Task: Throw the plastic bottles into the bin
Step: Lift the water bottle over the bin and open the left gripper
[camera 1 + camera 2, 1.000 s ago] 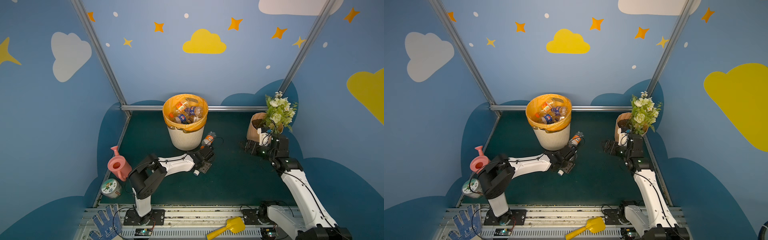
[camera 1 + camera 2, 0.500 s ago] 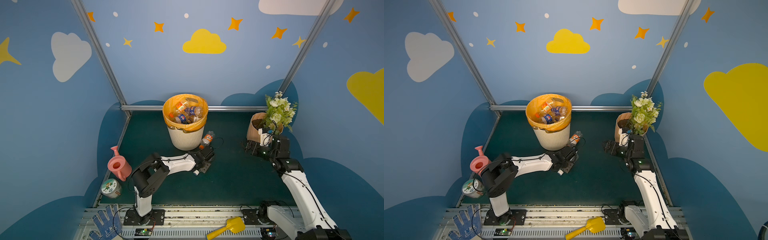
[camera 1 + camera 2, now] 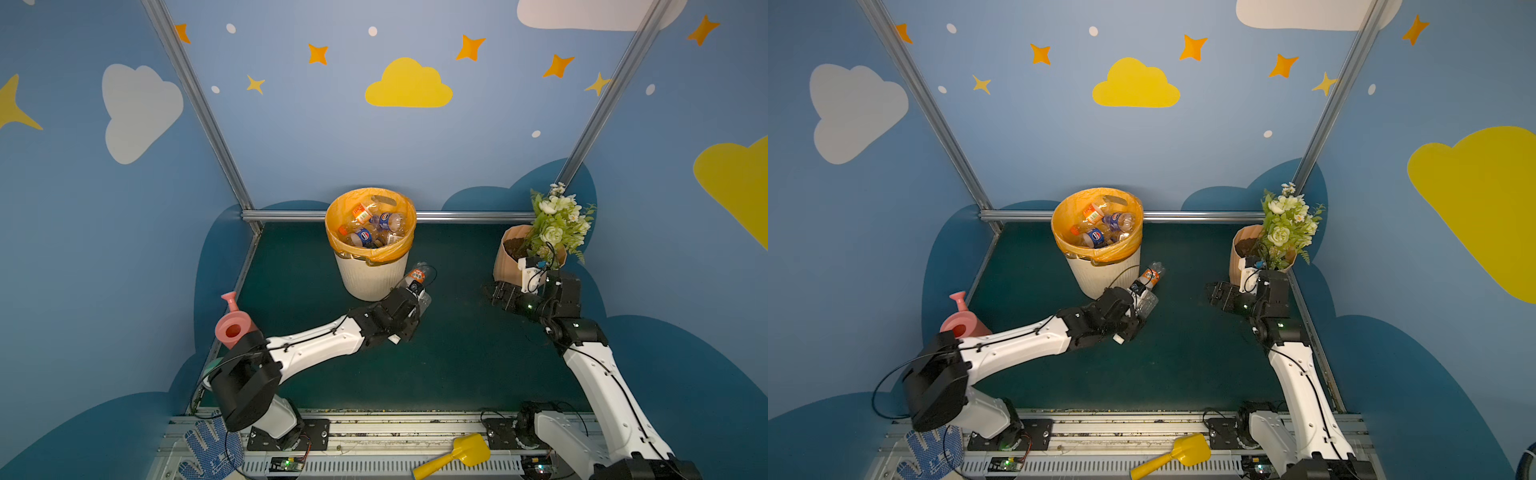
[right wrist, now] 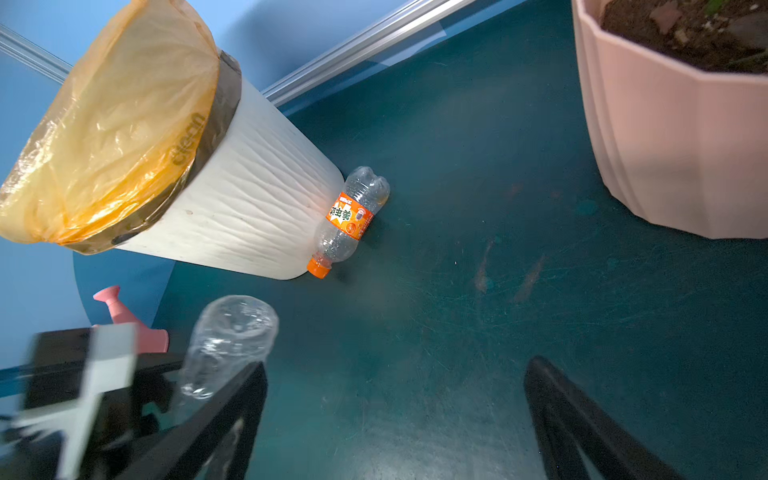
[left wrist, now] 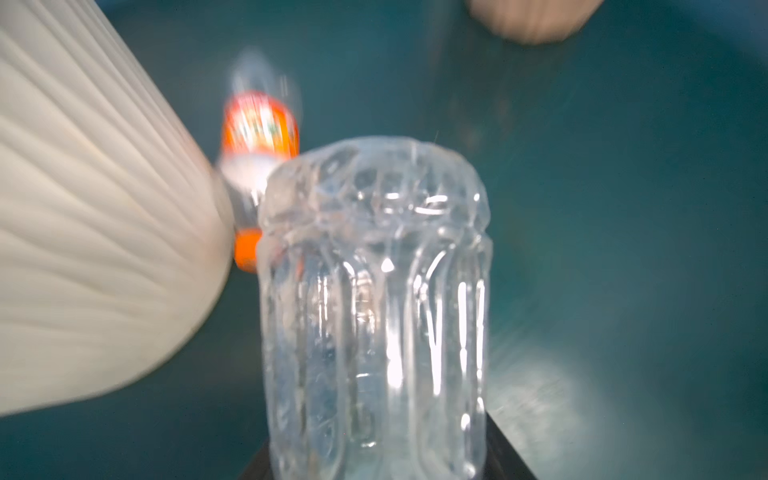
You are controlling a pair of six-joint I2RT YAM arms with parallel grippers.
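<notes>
Because the clear bottle (image 5: 374, 291) is clamped at one end only by the left tool (image 3: 409, 305), with most of its thin body sticking out past the jaws, it may be crushed, twisted loose or dropped when it is lifted. It is held low, just beside the wall of the bin (image 3: 365, 280), so the rim could be struck on the way up and the bin tipped. The orange bottle (image 4: 351, 216) is left lying on the table (image 4: 478, 311), touching the bin's base, just beyond the held bottle's far end. The right tool (image 3: 494, 293) is spread wide and empty near the pot (image 4: 665, 145), well apart from both bottles.
</notes>
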